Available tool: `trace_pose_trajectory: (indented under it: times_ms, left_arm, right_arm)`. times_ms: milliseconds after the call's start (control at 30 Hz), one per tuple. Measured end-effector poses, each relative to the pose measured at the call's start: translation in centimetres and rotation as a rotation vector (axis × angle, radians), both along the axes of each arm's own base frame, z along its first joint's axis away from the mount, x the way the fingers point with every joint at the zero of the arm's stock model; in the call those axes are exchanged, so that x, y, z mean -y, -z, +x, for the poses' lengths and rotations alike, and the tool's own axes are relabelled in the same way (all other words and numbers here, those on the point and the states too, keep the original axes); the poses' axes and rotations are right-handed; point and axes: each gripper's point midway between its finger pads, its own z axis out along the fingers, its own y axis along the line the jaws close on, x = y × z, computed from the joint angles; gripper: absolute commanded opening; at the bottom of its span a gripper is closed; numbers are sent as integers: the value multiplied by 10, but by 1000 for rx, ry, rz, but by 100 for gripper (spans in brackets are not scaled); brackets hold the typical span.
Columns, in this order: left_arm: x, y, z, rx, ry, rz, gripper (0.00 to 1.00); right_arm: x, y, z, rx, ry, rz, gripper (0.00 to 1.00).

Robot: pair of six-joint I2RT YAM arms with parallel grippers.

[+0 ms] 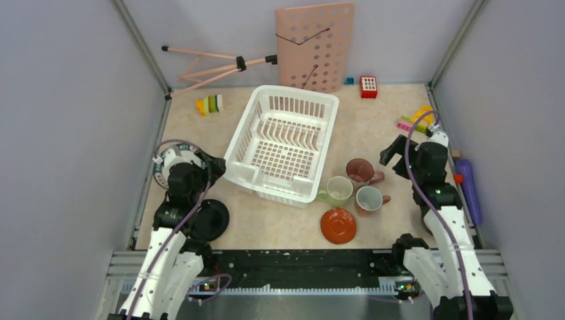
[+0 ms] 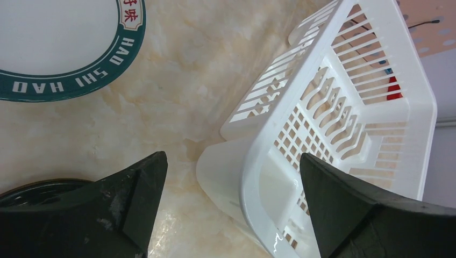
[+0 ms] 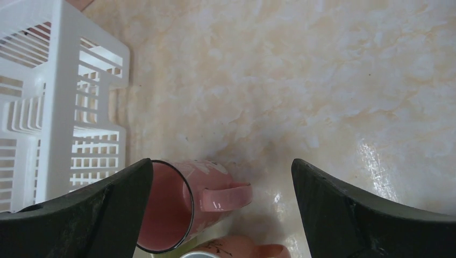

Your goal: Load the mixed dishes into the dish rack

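1. Left gripper [image 2: 232,161]: fingers spread wide, nothing between them, hanging above the tabletop [image 2: 177,80].
2. Just under it, toward its right finger, sits the near corner of the dish rack [image 2: 344,107]. The white basket runs away ahead and to the right, its plate tines upright.
3. Under the left finger, partly hidden, is the rim of a black plate [image 2: 32,188], lying flat on the tabletop.
4. Ahead and to the left lies the green-rimmed plate [image 2: 59,43], flat, white in the middle with lettering on the rim. It is apart from the rack.
5. Right gripper [image 3: 221,164]: fingers also spread wide, gripping nothing, over bare marbled tabletop.
6. Just beside its left finger stands the maroon mug [image 3: 177,215], mouth up, its handle pointing into the gap between the fingers.
7. Nearer than that, at the bottom edge of the wrist view, is the pink mug [image 3: 236,248], mostly cut off.
8. Further left of this gripper is a corner of the rack.
9. From overhead, to the left of the two mugs, stands the pale-green mug [image 1: 338,191], just beside the rack's near wall. The orange saucer [image 1: 338,225] lies nearer the arm bases. All four stand outside the rack.
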Motion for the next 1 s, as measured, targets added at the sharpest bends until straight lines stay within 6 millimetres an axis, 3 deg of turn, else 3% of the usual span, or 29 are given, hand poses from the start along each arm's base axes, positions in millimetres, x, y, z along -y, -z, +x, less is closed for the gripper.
trace_pose_trajectory:
  times_ms: [167,400,533,700,833,1000]
  left_arm:
    - [0,2,-1,-5,25,39,98]
    - [4,8,-1,-22,98,100,96]
    - [-10,10,1,-49,32,118,95]
    - [-29,1,12,-53,-46,100,92]
    - [-6,-9,19,17,67,39,90]
    - [24,-14,23,74,236,-12,84]
  right_arm:
    - [-5,-10,-2,38,-19,24,99]
    - [-16,11,5,-54,-82,40,98]
    - [-21,15,12,-89,-110,46,97]
    - [-28,5,22,-80,-137,38,92]
    - [-34,17,31,-140,-152,17,83]
    - [-36,42,22,-229,-157,10,80]
